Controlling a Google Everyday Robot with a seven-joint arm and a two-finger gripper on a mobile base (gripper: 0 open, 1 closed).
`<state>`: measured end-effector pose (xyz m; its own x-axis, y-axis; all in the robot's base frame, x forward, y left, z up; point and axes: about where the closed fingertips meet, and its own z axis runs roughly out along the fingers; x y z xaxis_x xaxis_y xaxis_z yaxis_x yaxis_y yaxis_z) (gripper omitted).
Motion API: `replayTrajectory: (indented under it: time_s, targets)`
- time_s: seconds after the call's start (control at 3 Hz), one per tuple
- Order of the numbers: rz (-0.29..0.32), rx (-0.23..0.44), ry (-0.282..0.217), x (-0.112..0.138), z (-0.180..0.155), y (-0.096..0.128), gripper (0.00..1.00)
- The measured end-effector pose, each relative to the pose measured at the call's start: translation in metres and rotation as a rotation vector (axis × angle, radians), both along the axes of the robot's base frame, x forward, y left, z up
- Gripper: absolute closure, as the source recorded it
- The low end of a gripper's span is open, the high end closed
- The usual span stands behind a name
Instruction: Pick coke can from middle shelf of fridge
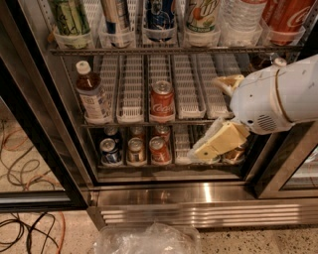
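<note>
The coke can [162,101], red with white script and a silver top, stands upright at the front of a white lane tray on the middle shelf [130,94] of the fridge [198,206]. My gripper [212,115] is on the right, in front of the middle and bottom shelves and about a can's width right of the can. It is open and empty, with one yellowish finger [226,82] above and the other [216,144] below. My white arm hides the right end of the shelves.
A brown tea bottle [93,96] stands at the shelf's left. Small cans [134,149] crowd the bottom rack. Tall cans and a big red Coca-Cola bottle [290,15] fill the top rack. A clear plastic bag [146,240] and cables [25,163] lie on the floor.
</note>
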<state>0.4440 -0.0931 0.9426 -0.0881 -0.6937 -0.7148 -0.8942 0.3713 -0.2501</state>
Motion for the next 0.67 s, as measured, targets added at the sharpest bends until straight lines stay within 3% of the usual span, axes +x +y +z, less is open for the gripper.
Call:
replayTrajectory:
  time_s: [0.33, 0.67]
  targets:
    - [0.008, 0.060, -0.035, -0.012, -0.021, 0.021, 0.00]
    - [-0.045, 0.183, -0.025, -0.025, -0.089, 0.036, 0.00]
